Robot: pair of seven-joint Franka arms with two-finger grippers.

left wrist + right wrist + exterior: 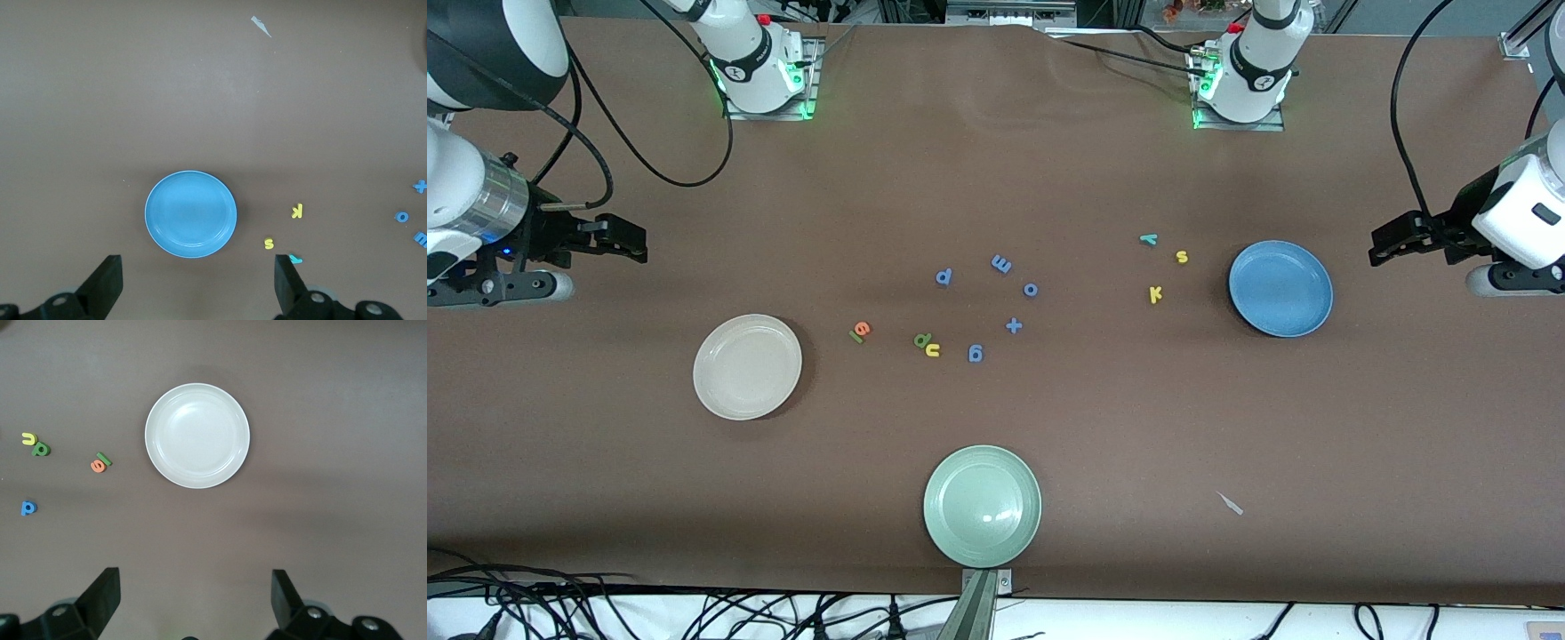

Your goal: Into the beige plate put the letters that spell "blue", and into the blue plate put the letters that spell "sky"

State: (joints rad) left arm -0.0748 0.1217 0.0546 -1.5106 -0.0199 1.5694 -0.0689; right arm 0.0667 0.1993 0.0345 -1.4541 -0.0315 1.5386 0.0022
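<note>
The beige plate (pixel 747 365) (pixel 197 435) lies empty toward the right arm's end. Beside it on the table are the orange e (pixel 862 330) (pixel 98 465) touching the green l (pixel 853 336), then the green p (pixel 921 340) and yellow u (pixel 933 350). The blue plate (pixel 1280 288) (pixel 191 213) lies empty toward the left arm's end, with the teal y (pixel 1149 238), yellow s (pixel 1182 257) (pixel 269 243) and yellow k (pixel 1156 294) (pixel 297 211) next to it. My right gripper (pixel 640 242) (pixel 195 597) and left gripper (pixel 1376 247) (pixel 197 280) hover open and empty at the table's ends.
Several blue pieces, among them a p (pixel 943 276), an m (pixel 1001 263) and a plus sign (pixel 1014 325), lie mid-table. A pale green plate (pixel 982 505) sits near the front edge. A small paper scrap (pixel 1231 503) lies on the brown cloth.
</note>
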